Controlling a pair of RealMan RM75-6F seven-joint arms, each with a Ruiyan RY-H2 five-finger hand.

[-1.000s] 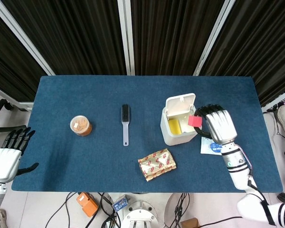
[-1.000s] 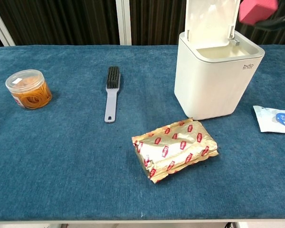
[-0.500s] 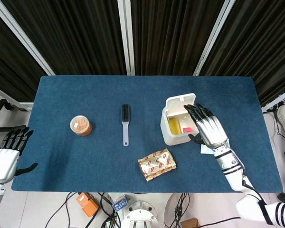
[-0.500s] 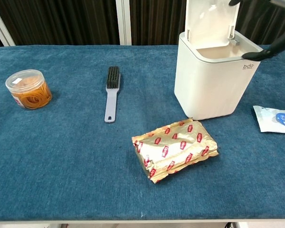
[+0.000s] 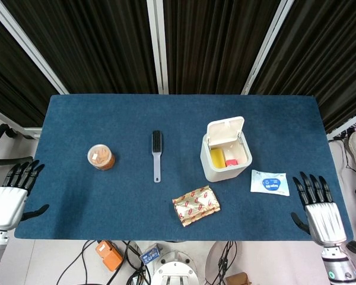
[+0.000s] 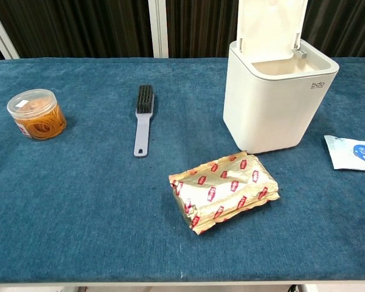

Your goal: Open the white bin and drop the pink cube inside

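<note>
The white bin stands right of the table's middle with its lid tipped up and back. In the head view the pink cube lies inside the bin beside something yellow; the chest view does not show the inside. My right hand hovers over the table's front right corner, fingers spread, holding nothing. My left hand hangs past the table's left front edge, fingers apart and empty. Neither hand appears in the chest view.
A grey brush lies left of the bin. A clear jar of rubber bands stands further left. A gold snack packet lies in front of the bin, a white-blue sachet to its right.
My right hand let go of the pink cube over the bin, and the cube now lies inside. That hand then pulled back to the front right, still over the table. The left hand barely moved.
</note>
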